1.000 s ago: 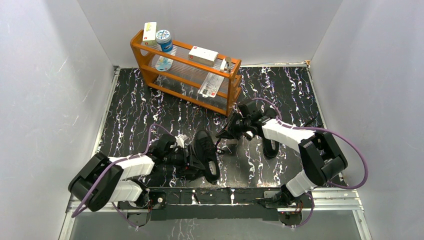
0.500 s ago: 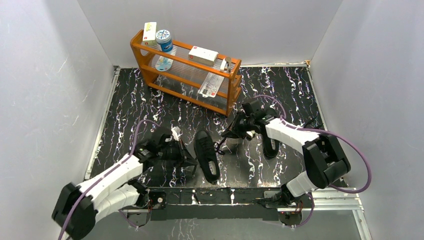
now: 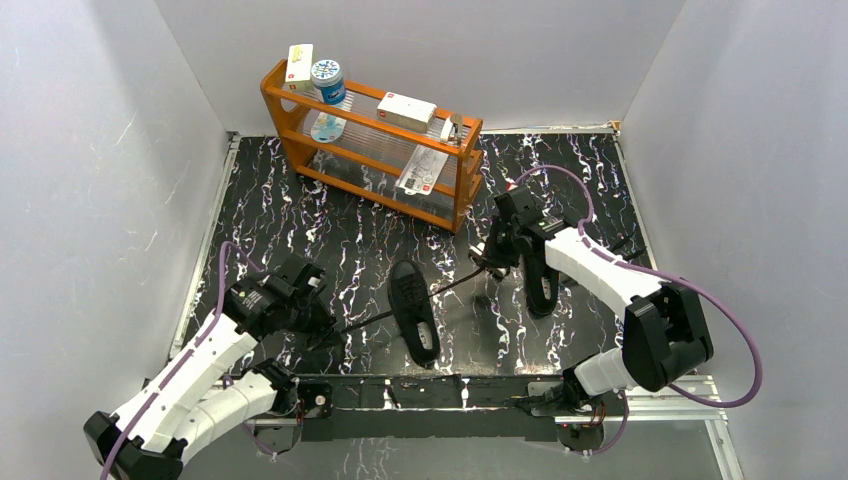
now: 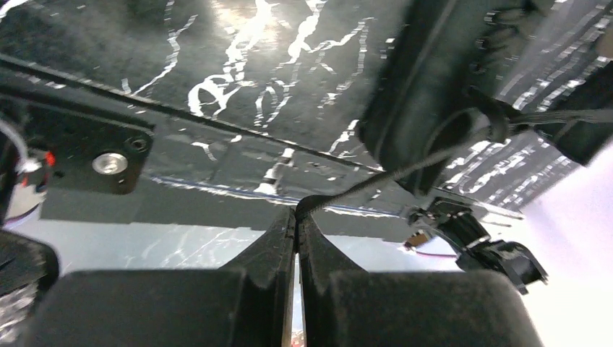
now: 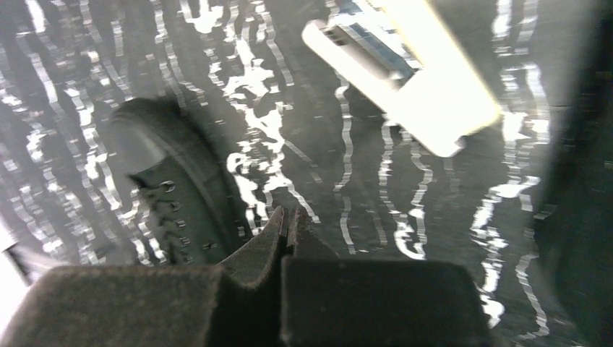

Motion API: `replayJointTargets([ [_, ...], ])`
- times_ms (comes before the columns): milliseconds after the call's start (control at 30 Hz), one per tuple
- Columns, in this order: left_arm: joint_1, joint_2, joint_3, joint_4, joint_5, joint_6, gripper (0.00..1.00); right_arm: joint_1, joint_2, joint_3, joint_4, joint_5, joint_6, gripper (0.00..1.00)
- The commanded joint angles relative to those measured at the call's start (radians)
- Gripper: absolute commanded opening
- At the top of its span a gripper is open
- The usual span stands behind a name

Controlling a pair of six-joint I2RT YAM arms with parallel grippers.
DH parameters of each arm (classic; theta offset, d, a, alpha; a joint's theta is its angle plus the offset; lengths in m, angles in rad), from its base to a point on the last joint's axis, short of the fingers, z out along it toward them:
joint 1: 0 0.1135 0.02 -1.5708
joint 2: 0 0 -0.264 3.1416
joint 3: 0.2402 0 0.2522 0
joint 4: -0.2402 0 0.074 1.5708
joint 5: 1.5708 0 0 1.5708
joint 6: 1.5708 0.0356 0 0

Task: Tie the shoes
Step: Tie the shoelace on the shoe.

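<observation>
Pinching lace [image 4: 376, 181] ends tight in both closed sets of jaws, left gripper [image 4: 296, 217] and right gripper [image 5: 285, 220], stretching it straight across shoe [image 3: 413, 312] lying crosswise midway between them.

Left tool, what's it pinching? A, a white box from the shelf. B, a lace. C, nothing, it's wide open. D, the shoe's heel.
B: in the left wrist view the left tool is closed on the end of a lace that runs taut up to the shoe.
</observation>
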Motion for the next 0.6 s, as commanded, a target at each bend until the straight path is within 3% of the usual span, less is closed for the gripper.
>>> replayJointTargets([
  [0, 0.002, 0.032, -0.002, -0.155, -0.074, -0.034, 0.0, -0.022, -0.033, 0.053, -0.156, 0.222, -0.124, 0.0],
  [367, 0.024, 0.144, -0.109, -0.068, -0.128, -0.011, 0.0, -0.134, -0.014, 0.078, -0.219, 0.411, -0.248, 0.0],
  [567, 0.186, 0.223, -0.14, -0.022, -0.127, 0.101, 0.0, -0.195, -0.006, 0.054, -0.196, 0.446, -0.304, 0.0],
])
